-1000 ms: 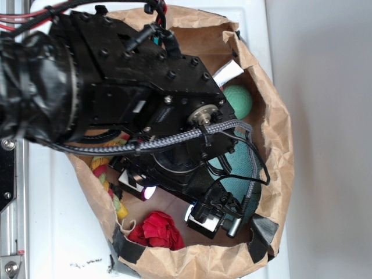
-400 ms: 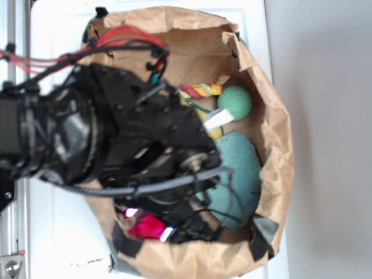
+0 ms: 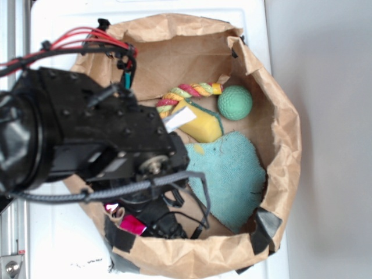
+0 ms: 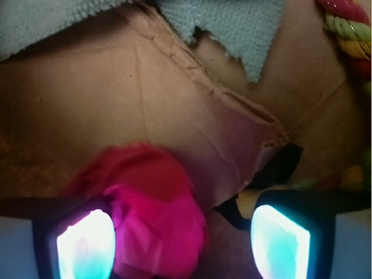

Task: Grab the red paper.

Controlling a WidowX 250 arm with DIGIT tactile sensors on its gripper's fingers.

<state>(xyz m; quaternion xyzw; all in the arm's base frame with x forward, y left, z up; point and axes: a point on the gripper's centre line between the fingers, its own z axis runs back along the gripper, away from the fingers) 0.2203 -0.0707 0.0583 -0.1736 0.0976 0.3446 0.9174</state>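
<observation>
Tool (image 4: 183, 241) lower now, open astride red paper (image 4: 148, 221).

I read this as a robot test bench in a lab rather than a home. From my exterior feed the worktop (image 3: 70, 23) is a plain white board with a bare grey surface to its right. A metal rail (image 3: 13, 232) with screw heads runs down the left edge. The props sit in a brown paper bag (image 3: 279, 116) patched with black tape (image 3: 264, 229), a makeshift bin. Loose red wires (image 3: 87, 38) and a braided cable (image 3: 116, 190) trail off the black arm.
</observation>
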